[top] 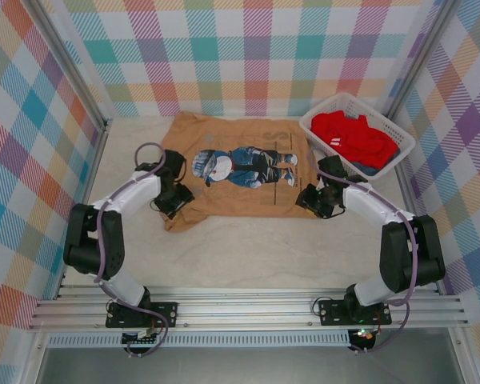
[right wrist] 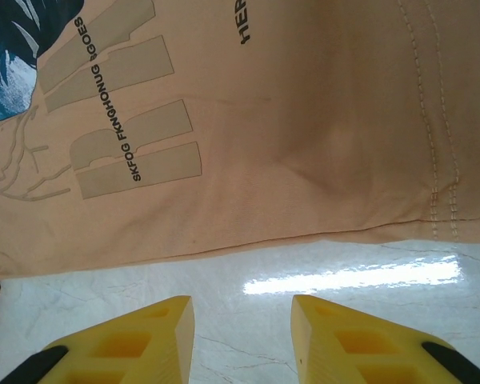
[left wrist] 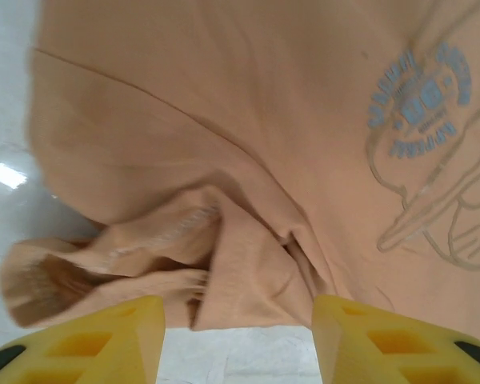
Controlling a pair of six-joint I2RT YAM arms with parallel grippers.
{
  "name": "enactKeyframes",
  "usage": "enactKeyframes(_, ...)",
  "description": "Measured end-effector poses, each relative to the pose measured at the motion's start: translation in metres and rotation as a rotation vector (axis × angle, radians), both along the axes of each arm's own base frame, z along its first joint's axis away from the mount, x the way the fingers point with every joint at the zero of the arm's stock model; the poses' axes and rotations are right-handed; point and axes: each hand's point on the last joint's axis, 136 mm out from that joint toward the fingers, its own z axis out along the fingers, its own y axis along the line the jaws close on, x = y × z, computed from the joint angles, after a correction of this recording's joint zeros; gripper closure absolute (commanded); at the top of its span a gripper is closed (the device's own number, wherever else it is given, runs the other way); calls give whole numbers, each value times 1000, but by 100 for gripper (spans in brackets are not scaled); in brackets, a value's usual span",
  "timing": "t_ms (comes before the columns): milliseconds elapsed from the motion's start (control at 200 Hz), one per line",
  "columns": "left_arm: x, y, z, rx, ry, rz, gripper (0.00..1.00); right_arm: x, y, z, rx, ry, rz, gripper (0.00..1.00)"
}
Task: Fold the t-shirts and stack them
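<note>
While both arms are reaching in over it, the pale glossy counter [top: 248, 256] is carrying nearly everything. The tan-orange t-shirt [top: 248, 200] is lying spread across its middle, front up, with the blue cartoon figure [top: 244, 166] showing. Off at the far right corner the white basket [top: 348, 98] is sitting, and the red t-shirt [top: 352, 138] is lying heaped inside it, not yet folded. The left end effector [top: 174, 198] is hanging at the tan shirt's left edge with its yellow jaws standing wide apart, straddling a crumpled sleeve [left wrist: 144, 256] without pinching it. The right end effector [right wrist: 242, 320] is hovering over bare counter, only partly open and holding nothing. It is sitting just short of the shirt's near edge [right wrist: 304, 236], close to the stitched hem [right wrist: 440, 160].

To my eye this cloth is going to be light and completely limp. It is wrinkling wherever it is bunching, so it will likely be sagging and trailing from any single pinch point. The shiny surface is looking slick, so the shirt may be sliding rather than lifting. I'd be taking it at the edges, both layers together: the hem corner on the right, and flat cloth beside the sleeve wad on the left. Two matched grips like that should be keeping the fold line straight.
</note>
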Motion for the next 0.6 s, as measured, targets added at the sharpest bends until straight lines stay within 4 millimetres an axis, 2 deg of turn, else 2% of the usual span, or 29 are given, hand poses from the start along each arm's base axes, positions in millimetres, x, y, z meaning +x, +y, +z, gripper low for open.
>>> enactKeyframes(165, -16, -10, -9, 32, 30, -51, 57, 0, 1, 0, 5, 2, 2, 62)
enactKeyframes(295, -19, -8, -14, 58, 44, -72, 68, 2, 10, 7, 59, -19, 24, 55)
enactKeyframes(350, -19, -9, -17, 64, 48, -85, 73, 6, 19, 18, 112, -60, 45, 53)
enactKeyframes(450, -18, -11, -22, 70, 49, -105, 88, 6, 32, 45, 204, -144, 90, 52)
enactKeyframes(600, -20, -22, -22, 65, 43, -152, 98, -1, 43, 82, 294, -232, 140, 52)
